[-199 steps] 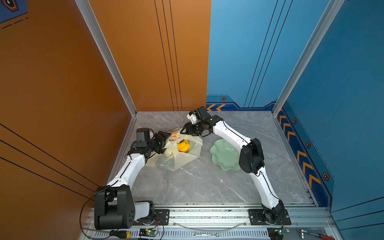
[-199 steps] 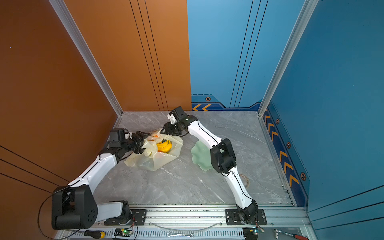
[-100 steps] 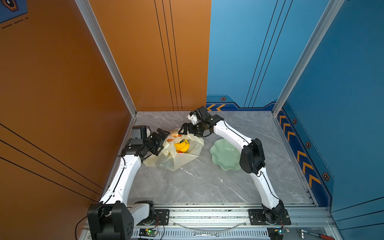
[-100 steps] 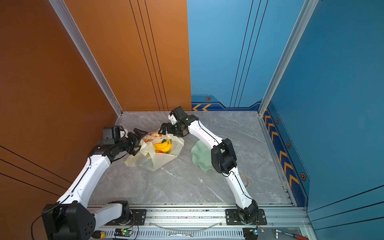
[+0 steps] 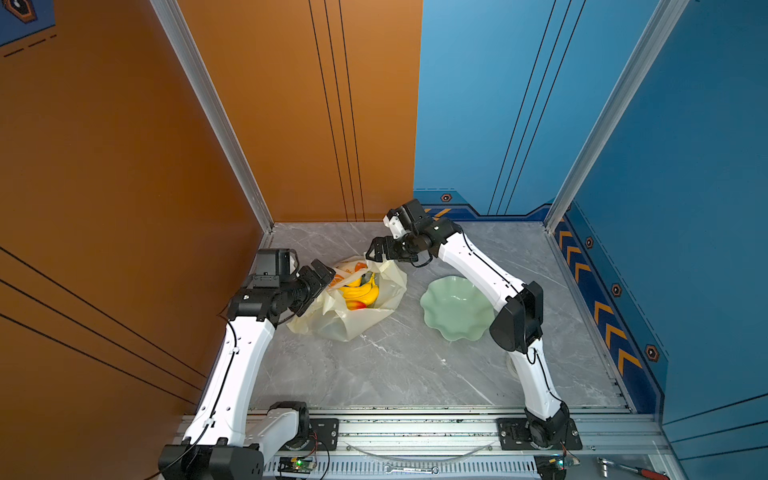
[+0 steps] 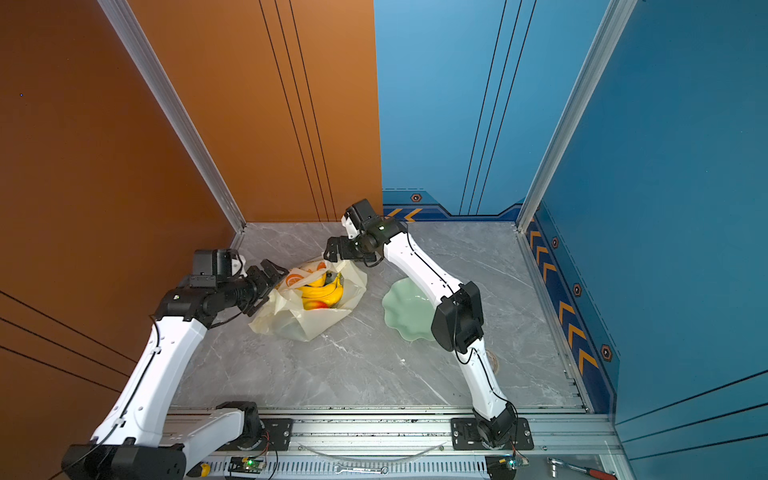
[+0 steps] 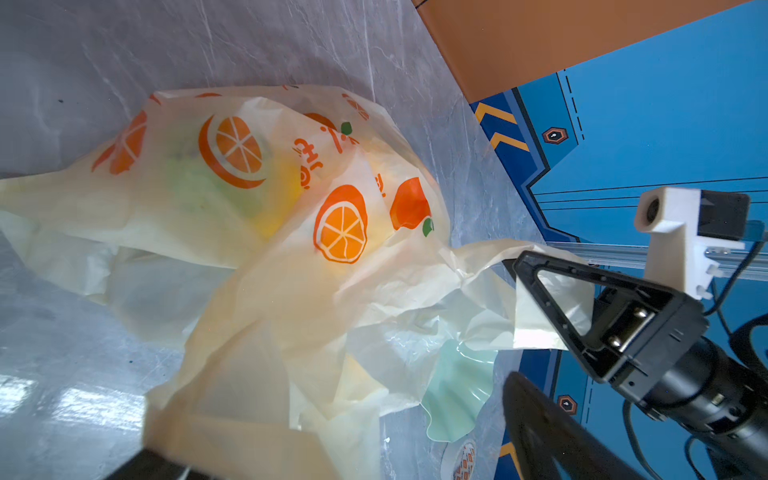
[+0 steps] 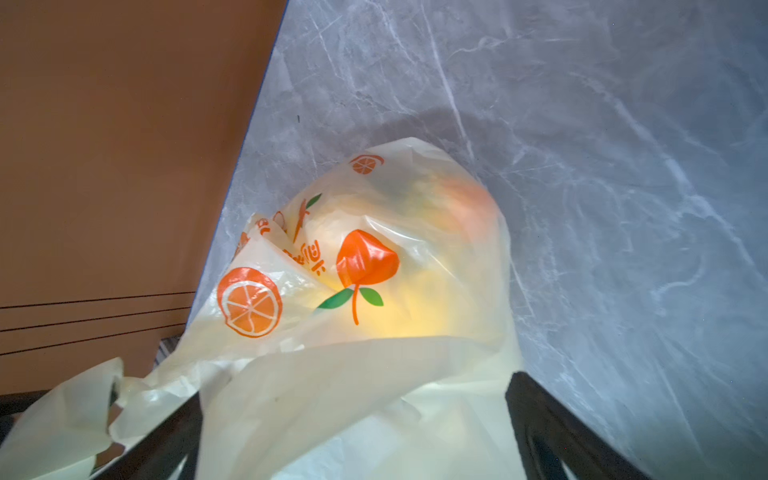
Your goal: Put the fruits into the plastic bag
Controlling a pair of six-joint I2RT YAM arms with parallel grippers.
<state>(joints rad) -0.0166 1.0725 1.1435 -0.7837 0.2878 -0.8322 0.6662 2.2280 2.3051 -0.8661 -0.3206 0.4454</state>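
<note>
The plastic bag (image 5: 353,320) (image 6: 303,322) lies slumped on the grey floor with its mouth open upward. Inside it show fruits: a yellow banana bunch (image 5: 360,291) (image 6: 323,291) and a red-yellow mango (image 5: 357,306) (image 6: 315,305). In the wrist views more fruit colours glow through the bag (image 7: 249,249) (image 8: 415,270). My left gripper (image 5: 322,270) (image 6: 272,270) (image 7: 328,424) stands open at the bag's left edge, with a loose handle loop lying between its jaws. My right gripper (image 5: 376,249) (image 6: 332,249) (image 8: 353,399) is open at the bag's far edge, with film draped across it.
A pale green wavy dish (image 5: 457,307) (image 6: 405,311) (image 7: 457,386) sits right of the bag, under the right forearm. A tape roll (image 6: 492,357) lies beside the right arm. The orange wall runs close behind my left arm. A wrench (image 5: 411,469) lies on the front rail.
Both grippers have opened wide and the bag's handles now hang loose. The left arm's elbow has swung out toward the front left. The bag has sagged a little.
</note>
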